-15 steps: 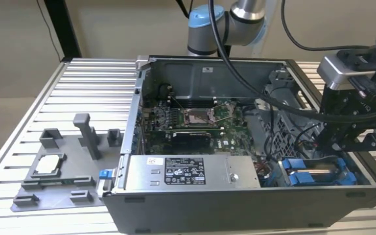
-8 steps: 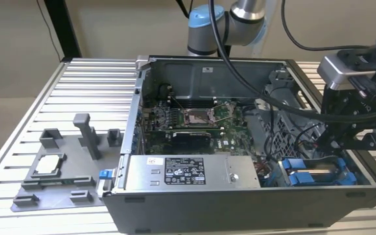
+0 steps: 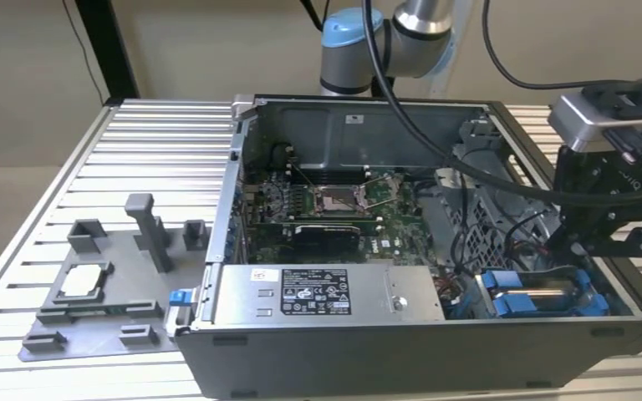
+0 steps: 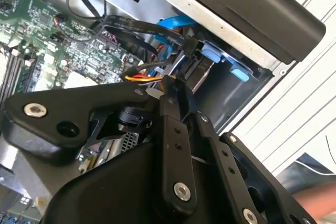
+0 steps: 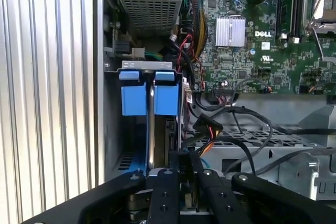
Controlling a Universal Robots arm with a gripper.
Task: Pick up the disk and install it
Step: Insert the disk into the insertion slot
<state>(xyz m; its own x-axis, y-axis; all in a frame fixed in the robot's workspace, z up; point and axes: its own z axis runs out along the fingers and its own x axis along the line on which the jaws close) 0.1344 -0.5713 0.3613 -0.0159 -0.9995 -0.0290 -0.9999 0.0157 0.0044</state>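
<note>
The disk [image 3: 542,298] lies in the drive bay at the front corner of the open computer case [image 3: 410,351], on the exterior view's right, its silver body edged by blue rails. In the first wrist view the disk [image 5: 151,129] stands edge-on in the bay between two blue tabs. My gripper [image 3: 567,249] hangs just above the bay's far end, beside the disk and not around it. In both wrist views the black fingers [image 5: 165,192] run close together and the gripper [image 4: 176,85] looks shut with nothing in it.
A large grey box with a white label [image 3: 321,292] sits beside the bay. The motherboard [image 3: 333,200] covers part of the case floor. Black and coloured cables [image 5: 220,124] cross close to my fingers. A grey fixture plate [image 3: 98,292] holding a small silver chip lies on the slatted table at the exterior view's left.
</note>
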